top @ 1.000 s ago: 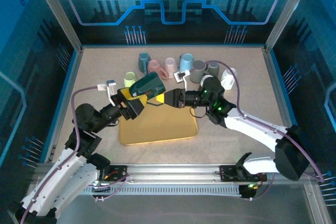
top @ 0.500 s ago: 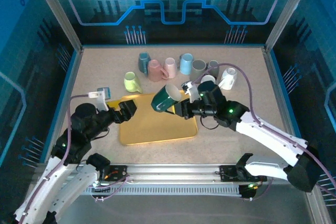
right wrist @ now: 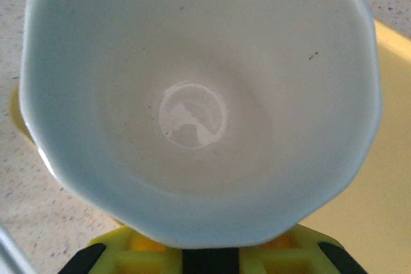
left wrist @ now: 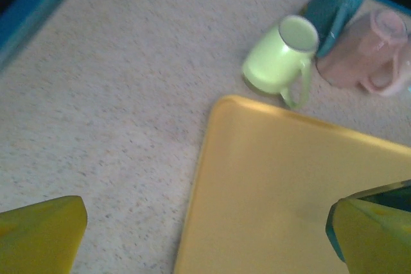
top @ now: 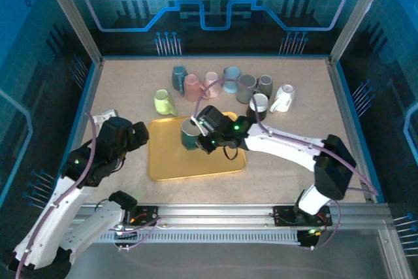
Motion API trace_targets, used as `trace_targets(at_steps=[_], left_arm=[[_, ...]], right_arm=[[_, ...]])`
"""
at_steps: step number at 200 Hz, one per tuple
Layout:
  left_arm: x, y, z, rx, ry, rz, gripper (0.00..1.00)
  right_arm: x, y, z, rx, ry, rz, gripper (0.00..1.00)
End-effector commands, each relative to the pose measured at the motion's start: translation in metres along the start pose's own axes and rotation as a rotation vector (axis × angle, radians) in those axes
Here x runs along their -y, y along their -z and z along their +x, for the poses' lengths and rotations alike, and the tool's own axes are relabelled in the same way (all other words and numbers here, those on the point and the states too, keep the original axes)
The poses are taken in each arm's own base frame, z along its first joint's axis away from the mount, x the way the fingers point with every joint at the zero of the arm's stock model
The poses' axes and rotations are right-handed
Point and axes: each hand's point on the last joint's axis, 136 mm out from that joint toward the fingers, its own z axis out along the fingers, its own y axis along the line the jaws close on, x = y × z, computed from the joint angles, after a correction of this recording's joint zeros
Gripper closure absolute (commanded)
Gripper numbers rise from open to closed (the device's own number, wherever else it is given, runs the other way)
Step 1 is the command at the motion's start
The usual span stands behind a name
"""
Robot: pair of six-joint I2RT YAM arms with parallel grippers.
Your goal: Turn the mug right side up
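Speckled beige table. Flat yellow plastic tray at centre. Behind it, row of pastel mugs, lime-green mug just off corner. Dark green ceramic mug over tray, pinched by right gripper; handle hidden, contact with tray unclear. Left gripper spread wide, empty.

In the right wrist view the mug runs past the top edge. Its outer wall and handle are hidden behind its rim, which covers most of the jaws of the right gripper. In the left wrist view the tray is cut off right and below, and a pink mug is cropped and blurred.
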Motion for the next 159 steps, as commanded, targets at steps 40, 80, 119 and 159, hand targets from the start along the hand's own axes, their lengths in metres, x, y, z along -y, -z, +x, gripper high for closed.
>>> trace_targets(at_steps=[40,80,119,159], left_arm=[[-0.021,0.034,-0.038,0.277,0.038,0.039,0.01],[-0.022,0.028,-0.035,0.274,0.021,0.028,0.01],[-0.028,0.023,-0.035,0.279,0.025,-0.025,0.01],[-0.033,0.025,-0.036,0.295,0.037,-0.041,0.01]], right_arm=[[-0.030,-0.037,-0.061,0.032,0.098,0.063,1.00],[-0.046,-0.065,-0.076,-0.020,0.142,0.085,1.00],[-0.049,-0.085,-0.085,-0.048,0.144,0.120,1.00],[-0.052,-0.097,-0.097,-0.031,0.135,0.125,1.00]])
